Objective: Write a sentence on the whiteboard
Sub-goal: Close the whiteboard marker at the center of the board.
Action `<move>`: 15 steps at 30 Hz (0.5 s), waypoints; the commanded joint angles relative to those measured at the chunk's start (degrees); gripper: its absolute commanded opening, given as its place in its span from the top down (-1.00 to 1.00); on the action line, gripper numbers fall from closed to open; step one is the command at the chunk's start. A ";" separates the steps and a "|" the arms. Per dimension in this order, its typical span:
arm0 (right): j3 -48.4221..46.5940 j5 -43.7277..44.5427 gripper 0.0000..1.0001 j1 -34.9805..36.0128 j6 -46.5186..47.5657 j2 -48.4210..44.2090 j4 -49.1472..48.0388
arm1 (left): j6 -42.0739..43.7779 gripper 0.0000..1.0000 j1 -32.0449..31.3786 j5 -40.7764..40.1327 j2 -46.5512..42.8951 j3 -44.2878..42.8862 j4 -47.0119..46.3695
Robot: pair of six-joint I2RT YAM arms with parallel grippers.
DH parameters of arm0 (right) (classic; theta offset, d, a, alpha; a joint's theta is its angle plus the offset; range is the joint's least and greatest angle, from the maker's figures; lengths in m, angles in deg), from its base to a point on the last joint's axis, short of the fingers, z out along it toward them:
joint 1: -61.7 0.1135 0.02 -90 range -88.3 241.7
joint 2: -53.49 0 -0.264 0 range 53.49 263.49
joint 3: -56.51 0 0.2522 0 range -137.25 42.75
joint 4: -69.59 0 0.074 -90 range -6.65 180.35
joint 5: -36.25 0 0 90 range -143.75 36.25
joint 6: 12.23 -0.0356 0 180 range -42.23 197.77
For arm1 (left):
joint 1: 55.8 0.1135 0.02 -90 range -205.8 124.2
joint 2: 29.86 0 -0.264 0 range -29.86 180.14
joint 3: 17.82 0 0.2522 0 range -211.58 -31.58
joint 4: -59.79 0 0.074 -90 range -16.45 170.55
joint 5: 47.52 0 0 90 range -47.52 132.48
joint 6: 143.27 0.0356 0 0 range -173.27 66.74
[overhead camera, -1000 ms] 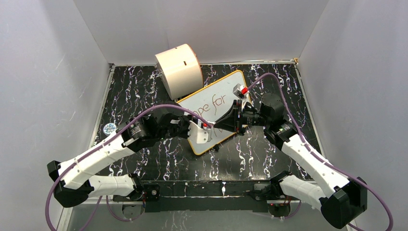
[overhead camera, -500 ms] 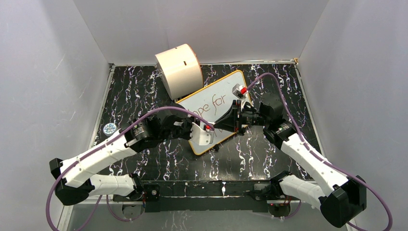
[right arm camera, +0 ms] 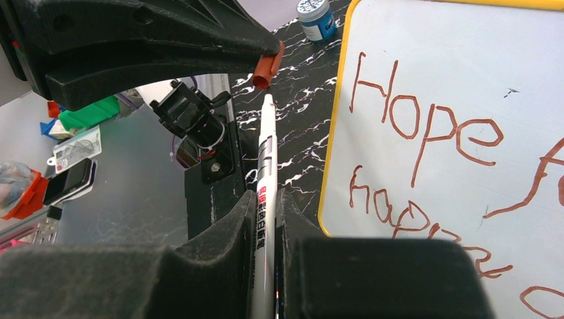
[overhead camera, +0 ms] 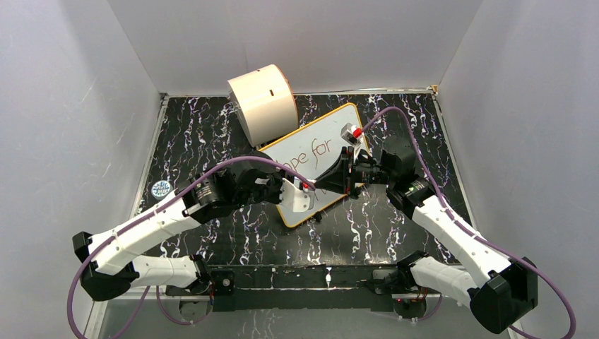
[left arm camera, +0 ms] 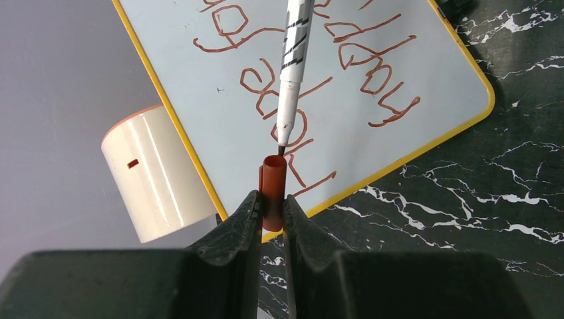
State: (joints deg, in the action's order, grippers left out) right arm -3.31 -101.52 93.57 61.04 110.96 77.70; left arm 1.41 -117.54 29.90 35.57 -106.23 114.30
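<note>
**Desk:** Where is the board sitting?

**Me:** I am seeing the whiteboard (overhead camera: 332,127) (left arm camera: 432,86) (right arm camera: 465,66) lying flat on the black marbled table (overhead camera: 374,226), mid-back and turned at an angle. One corner is just beside the cream drum (overhead camera: 263,104) (left arm camera: 156,176). Both arms are reaching over its near corner.

**Desk:** And the writing?

**Me:** The sentence (overhead camera: 311,154) (left arm camera: 319,66) (right arm camera: 425,126) is showing in red-brown on two lines. I am reading "Hope for" on the first. The second starts with "happy", and the letters after it are partly behind the marker in the left wrist view.

**Desk:** Left end effector?

**Me:** The left gripper (overhead camera: 300,185) (left arm camera: 271,199) (right arm camera: 273,50) is pinching a small red cap (left arm camera: 273,189) (right arm camera: 268,68). The jaws are nearly closed, with only the cap between them, and its open mouth is pointing away from the fingers.

**Desk:** Right?

**Me:** The right gripper (overhead camera: 337,176) (right arm camera: 266,199) is clamping tight on the barrel of a white marker (left arm camera: 292,60) (right arm camera: 266,153). The tip is pointing straight at the cap's mouth. I am seeing it just at the opening but cannot tell whether it is touching the rim.

**Desk:** Anything else down there?

**Me:** A small blue-lidded jar (overhead camera: 161,188) (right arm camera: 316,12) is standing at the table's left edge, well apart from the board.
</note>
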 commanded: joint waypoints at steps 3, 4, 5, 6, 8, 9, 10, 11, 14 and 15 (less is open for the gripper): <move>-1.77 2.29 1.00 0.03 0.76 -2.36 0.96 | -0.16 1.00 -0.40 -2.41 0.62 -1.67 0.09; -1.75 2.46 1.00 0.08 0.82 -2.52 1.11 | -0.18 1.00 -0.40 -2.63 0.70 -1.64 0.14; -1.75 2.42 1.00 0.03 0.89 -2.73 1.16 | -0.18 1.00 -0.40 -2.82 0.87 -1.56 0.26; -1.67 2.25 1.00 0.09 0.91 -2.79 1.05 | -0.18 1.00 -0.40 -2.96 1.03 -1.69 0.40; -1.66 1.86 1.00 0.06 0.90 -2.80 0.83 | -0.31 1.00 -0.40 -2.86 1.42 -2.16 0.68; -1.66 1.69 1.00 0.07 0.83 -2.74 0.74 | -0.42 1.00 -0.40 -2.68 1.57 -2.43 0.75; -1.73 1.62 1.00 0.11 0.88 -2.63 0.66 | -0.49 1.00 -0.40 -2.56 1.69 -2.61 0.84; -1.75 1.43 1.00 0.05 0.85 -2.60 0.64 | -0.45 1.00 -0.40 -2.60 1.78 -2.80 0.90; -2.00 0.85 1.00 0.03 0.81 -2.14 0.72 | -0.42 1.00 -0.40 -2.05 1.80 -3.14 0.83; -2.01 0.69 1.00 0.10 0.82 -2.02 0.67 | -0.37 1.00 -0.40 -1.83 1.83 -3.20 0.87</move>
State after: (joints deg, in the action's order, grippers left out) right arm -3.31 -99.81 93.57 61.43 109.24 80.17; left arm 1.17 -117.54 28.09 37.89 -106.85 114.57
